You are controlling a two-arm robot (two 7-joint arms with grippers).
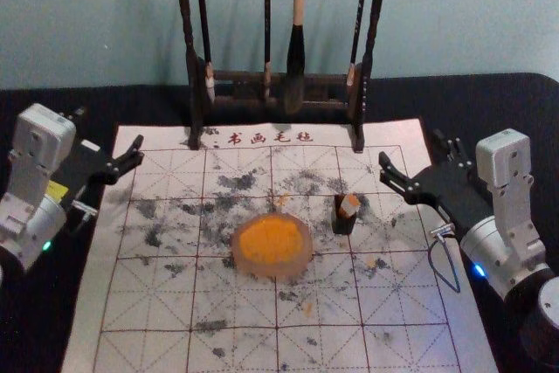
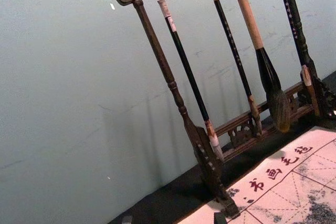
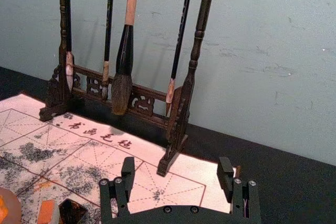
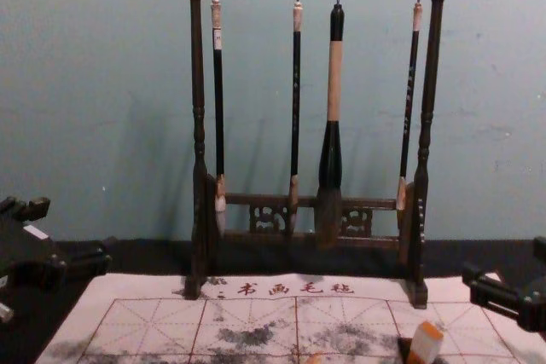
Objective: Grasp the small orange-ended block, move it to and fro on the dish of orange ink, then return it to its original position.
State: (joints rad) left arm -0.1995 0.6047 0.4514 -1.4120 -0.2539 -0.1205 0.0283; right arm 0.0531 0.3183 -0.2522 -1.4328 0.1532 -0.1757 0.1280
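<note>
L gripper [image 1: 108, 127], fingers spread wide, nr L edge of mat [image 1: 419, 355]. Back ctr: rack [image 1: 237, 77] w/ hanging brushes [image 1: 297, 50]. Mid-mat: round dish [image 1: 306, 256] of orange ink [image 1: 271, 239]. Just R of dish: small block [image 1: 349, 206], tilted, orange end up, at dark holder [image 1: 343, 224]. R gripper [image 1: 412, 148], fingers spread, nr mat's R edge.

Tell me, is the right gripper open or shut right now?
Open: in the right wrist view, the right gripper has its two fingers wide apart, with nothing held between them.
</note>
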